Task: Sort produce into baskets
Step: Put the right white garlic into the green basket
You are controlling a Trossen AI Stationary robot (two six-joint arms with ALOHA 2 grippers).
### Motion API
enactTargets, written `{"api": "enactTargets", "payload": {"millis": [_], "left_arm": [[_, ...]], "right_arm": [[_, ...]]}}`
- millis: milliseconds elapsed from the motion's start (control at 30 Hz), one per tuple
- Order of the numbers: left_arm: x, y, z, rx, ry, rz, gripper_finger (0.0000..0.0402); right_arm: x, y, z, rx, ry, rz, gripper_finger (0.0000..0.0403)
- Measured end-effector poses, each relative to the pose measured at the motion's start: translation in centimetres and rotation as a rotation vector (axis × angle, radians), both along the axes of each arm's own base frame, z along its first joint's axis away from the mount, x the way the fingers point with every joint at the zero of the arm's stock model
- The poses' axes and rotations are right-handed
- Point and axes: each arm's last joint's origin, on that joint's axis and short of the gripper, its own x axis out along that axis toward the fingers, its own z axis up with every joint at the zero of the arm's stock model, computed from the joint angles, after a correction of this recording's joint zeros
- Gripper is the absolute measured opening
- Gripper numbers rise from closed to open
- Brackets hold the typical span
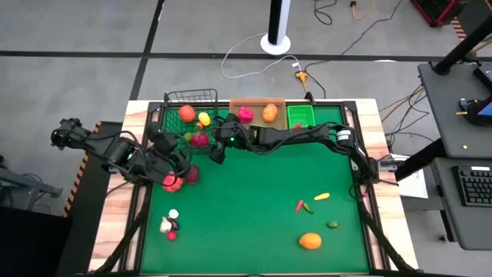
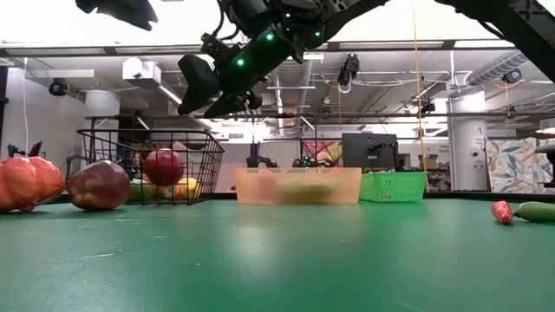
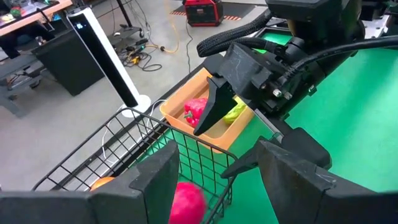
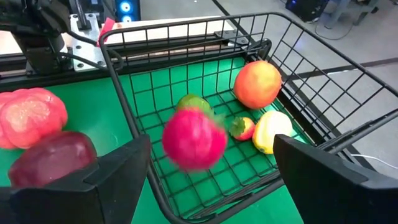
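Falling pink fruit (image 4: 194,138) over wire basket (image 4: 298,68).

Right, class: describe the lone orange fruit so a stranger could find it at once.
Start at the green table mat and go to the edge opposite the wire basket, on the right arm's side. The orange fruit lies there: round and bigger than the little green piece and chillies nearby.

Wire basket (image 1: 192,104) left of tray (image 1: 254,104), bin (image 1: 301,115) right, carrot (image 1: 321,197), perhaps, on table (image 1: 246,223).
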Motion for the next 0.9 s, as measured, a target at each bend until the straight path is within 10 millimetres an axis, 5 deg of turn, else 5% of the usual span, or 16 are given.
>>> {"api": "enactTargets", "payload": {"millis": [167, 333, 633, 900], "left_arm": [[0.0, 0.0, 0.0, -0.032, -0.019, 0.008, 0.0201], [0.6, -0.5, -0.6, -0.145, 0.000, -0.026, 0.0201], [2.7, -2.0, -2.6, -0.377, 0.093, -0.052, 0.0201], [4.5, -4.5, -5.1, -0.614, 0.229, -0.050, 0.0201]], "right_arm": [[-0.3, 0.1, 0.5, -0.016, 0.017, 0.009, 0.0331], [-1.7, 0.7, 3.2, -0.034, 0.042, 0.026, 0.0331], [-6.3, 3.1, 6.9, -0.017, 0.172, 0.062, 0.0322], [-10.9, 6.3, 7.4, 0.041, 0.183, 0.094, 0.0322]]}}
